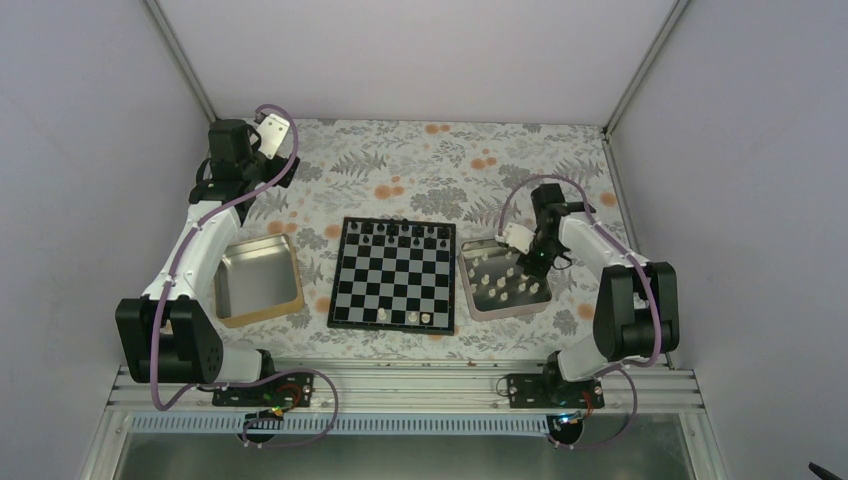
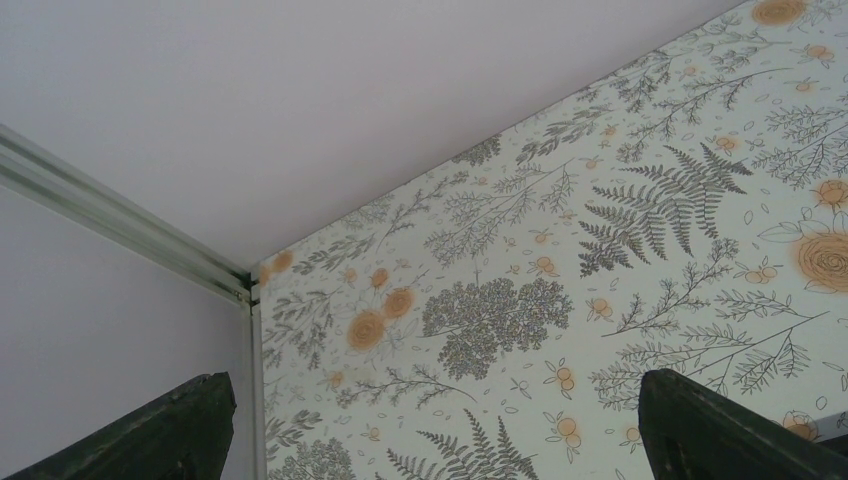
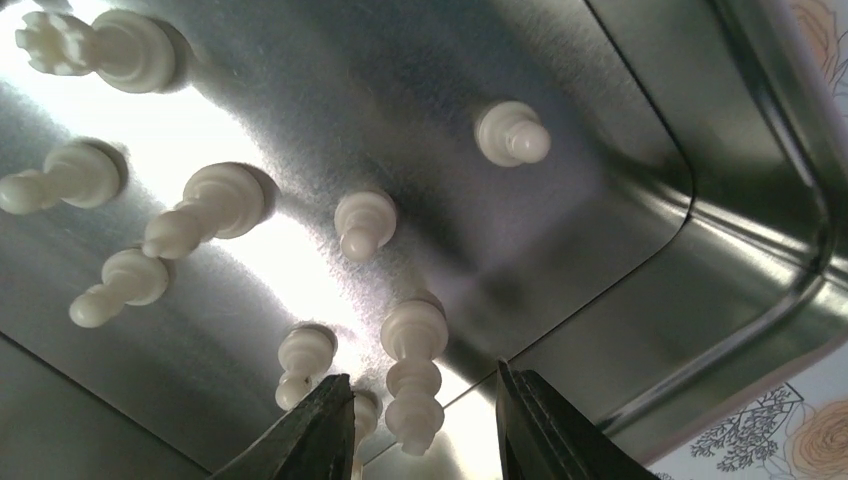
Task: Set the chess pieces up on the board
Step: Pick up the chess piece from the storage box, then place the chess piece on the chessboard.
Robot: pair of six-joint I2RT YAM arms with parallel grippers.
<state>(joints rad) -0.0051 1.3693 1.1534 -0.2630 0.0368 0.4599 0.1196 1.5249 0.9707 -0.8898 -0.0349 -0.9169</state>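
Right of the board [image 1: 394,272]: one white piece straddled

Down in the metal tray [image 3: 700,260] just right of the board, my right claw [image 3: 422,376] stands part-open around a tall white piece [image 3: 414,400] with a gap on either side, so closing should take it alone. The other chess pieces [image 3: 365,222] crowd close. My left claw [image 2: 432,382], far left of the board, gapes empty, out of the way.
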